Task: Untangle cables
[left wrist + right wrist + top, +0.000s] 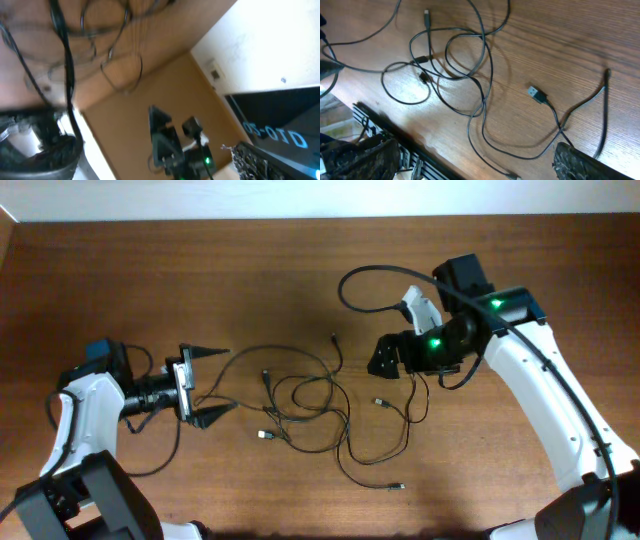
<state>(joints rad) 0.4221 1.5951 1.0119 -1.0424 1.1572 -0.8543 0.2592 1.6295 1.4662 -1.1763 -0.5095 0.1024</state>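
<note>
Two arms: the left arm (85, 405) stands at the left edge and the right arm (530, 370) at the right side of the brown wooden surface (150, 270).
Cables: several thin black cables (335, 395) lie in one loose tangle in the middle of the surface, between the two arms, and their loops cross over one another (482, 95).
Plugs: small plugs (535, 92) lie free around the edge of the tangle, and one (402, 485) lies at the near right.
Left fingers: the left fingers (232, 379) point right toward the tangle and stand wide apart. One strand runs in between them, but I cannot tell if it touches.
Right fingers: the right fingers (383, 360) hang over the far right side of the tangle. They are spread wide and hold nothing.
</note>
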